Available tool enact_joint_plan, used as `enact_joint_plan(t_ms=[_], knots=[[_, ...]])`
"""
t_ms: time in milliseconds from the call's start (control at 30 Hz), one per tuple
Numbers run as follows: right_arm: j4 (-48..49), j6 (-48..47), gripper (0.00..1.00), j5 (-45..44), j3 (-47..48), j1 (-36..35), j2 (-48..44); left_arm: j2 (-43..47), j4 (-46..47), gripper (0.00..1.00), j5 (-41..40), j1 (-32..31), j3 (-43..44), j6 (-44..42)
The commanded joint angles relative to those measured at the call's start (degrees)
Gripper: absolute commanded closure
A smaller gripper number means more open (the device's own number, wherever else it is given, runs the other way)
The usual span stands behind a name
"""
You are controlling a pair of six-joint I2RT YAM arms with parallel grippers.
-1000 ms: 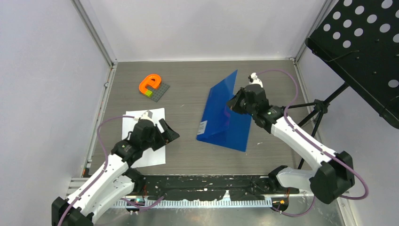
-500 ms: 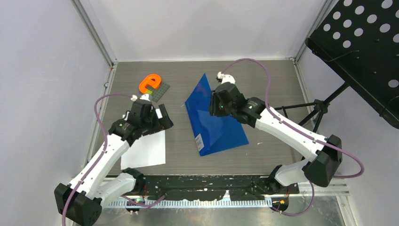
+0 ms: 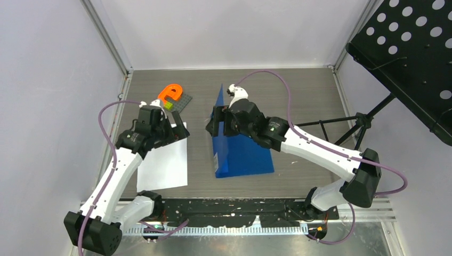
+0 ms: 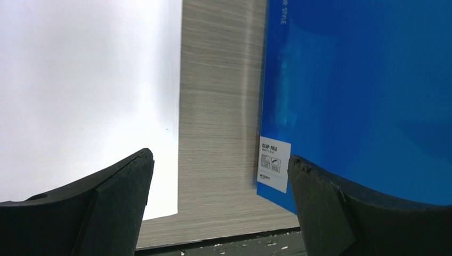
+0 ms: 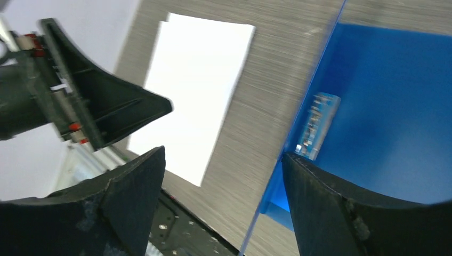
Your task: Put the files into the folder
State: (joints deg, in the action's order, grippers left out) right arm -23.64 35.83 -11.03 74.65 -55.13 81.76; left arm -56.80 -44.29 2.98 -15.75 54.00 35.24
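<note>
The grey wood-grain desk carries everything. The thin bright-blue plastic folder sits right under the right tool. Its back is flat on the desk, and the cover stands up on edge between that tool's fingers, which are spread wide and not clamped on it. The plain white rectangular paper sheets lie flat below the left tool, off toward its left finger, not in the folder yet. The left tool is wide open too, with nothing in it. Just beyond it sits an orange plastic letter "e".
</note>
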Motion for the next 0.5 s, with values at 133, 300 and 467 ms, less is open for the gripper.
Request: enact_joint_plan(t_ms=[133,300,467], knots=[[24.1,5.1,0.11,6.8,-1.0,-3.6,3.9,0.4,-8.0,0.05,-11.6,7.5,8.7,-2.5],[30.0,4.7,0.08,7.8,3.4,-6.6,12.6,-4.2,-10.4,0.04,-9.5,14.2,19.7,-3.4],[29.1,1.8,0.05,7.0,9.9,-9.3,20.7,-7.2,-10.3,0.04,-9.2,15.2,26.3,-5.2]])
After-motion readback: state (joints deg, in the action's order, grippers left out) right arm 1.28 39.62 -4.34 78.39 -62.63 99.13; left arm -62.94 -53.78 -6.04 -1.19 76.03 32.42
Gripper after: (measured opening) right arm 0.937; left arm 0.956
